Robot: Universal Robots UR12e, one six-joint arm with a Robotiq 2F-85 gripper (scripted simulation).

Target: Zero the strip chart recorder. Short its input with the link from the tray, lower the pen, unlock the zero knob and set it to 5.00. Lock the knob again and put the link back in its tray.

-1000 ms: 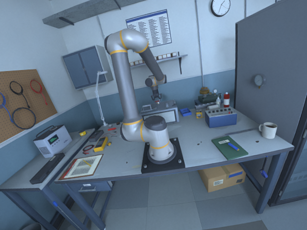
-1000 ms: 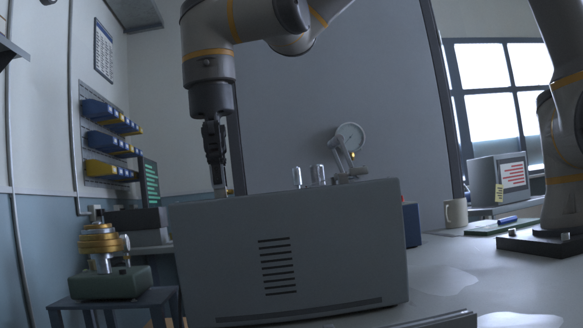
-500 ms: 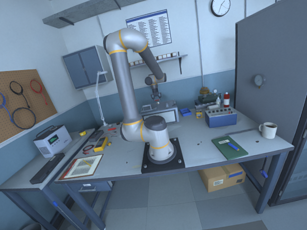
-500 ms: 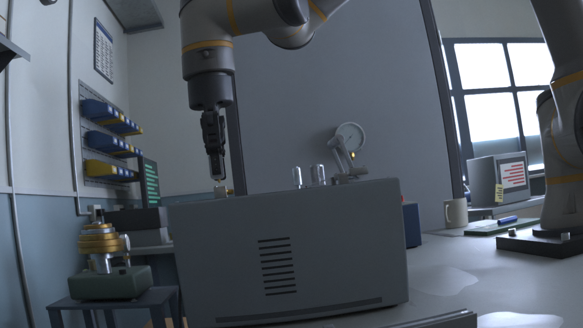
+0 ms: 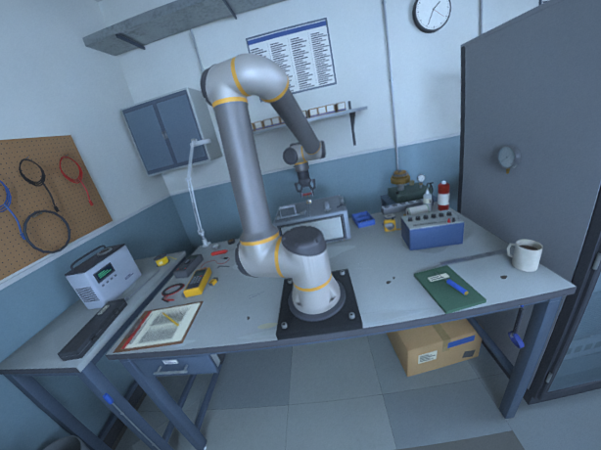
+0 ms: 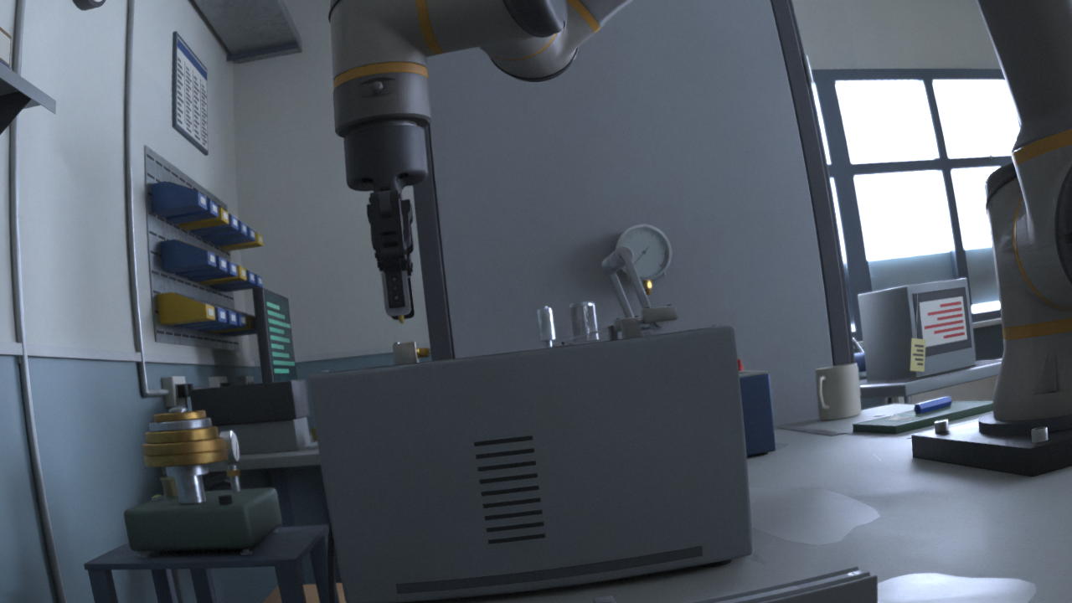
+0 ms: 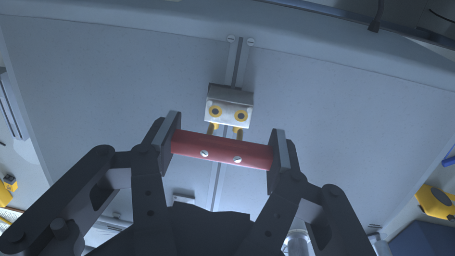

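Observation:
The red shorting link [image 7: 221,153] hangs just above the recorder's small metal input block [image 7: 229,108], clear of it, with its two brass pins pointing down. The block has two brass-ringed sockets and sits on top of the grey strip chart recorder [image 5: 313,218] at the back of the bench. Two silver knobs [image 6: 567,322] and the pen lift lever [image 6: 633,296] stand further along the recorder's top. The blue link tray [image 5: 363,218] lies on the bench to the right of the recorder. My gripper [image 7: 219,149] is closed across the ends of the red link and holds it.
A blue decade box [image 5: 432,228] stands right of the tray, with a small yellow part [image 5: 390,224] between them. A dead-weight tester [image 6: 196,480] sits behind the decade box. A green pad [image 5: 449,287], a mug [image 5: 526,254] and a tall grey cabinet fill the right end.

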